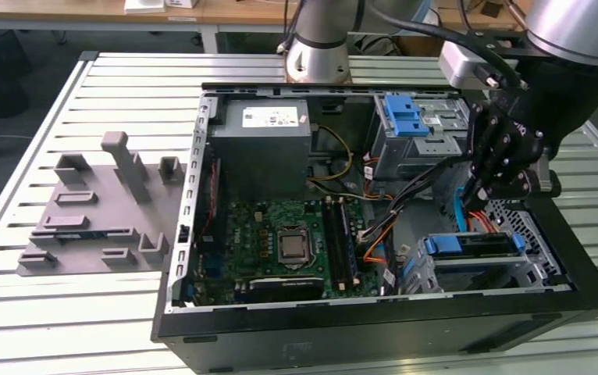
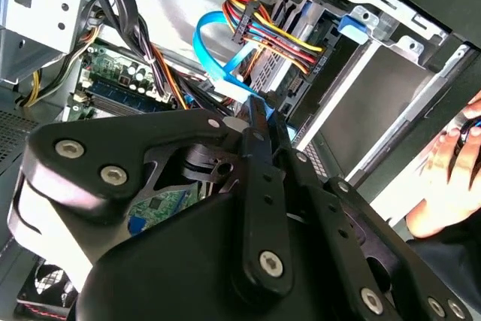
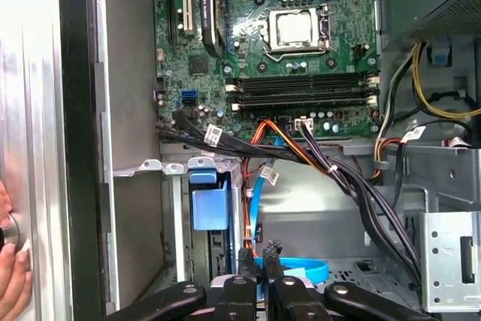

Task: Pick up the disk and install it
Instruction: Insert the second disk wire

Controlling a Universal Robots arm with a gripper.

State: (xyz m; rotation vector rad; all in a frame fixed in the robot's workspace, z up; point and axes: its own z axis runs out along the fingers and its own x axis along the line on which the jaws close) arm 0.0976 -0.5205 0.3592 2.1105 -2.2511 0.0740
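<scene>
Inside the open PC case (image 1: pixel 382 328), jaws (image 1: pixel 483 195) closed, a blue cable gripped, are held above the drive bay (image 1: pixel 473 248); other cables (image 1: pixel 424 183) should be kept clear.

open pc case (image 1: pixel 190 195) w/ motherboard (image 1: pixel 278 242), grey fixture (image 1: pixel 96 211) beside it on slatted table (image 1: pixel 28 312).

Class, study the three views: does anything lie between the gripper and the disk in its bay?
Yes, loose cables. A blue flat cable curls from the gripper, and orange wires hang down between it and the disk, whose blue frame sits in the metal bay.
</scene>
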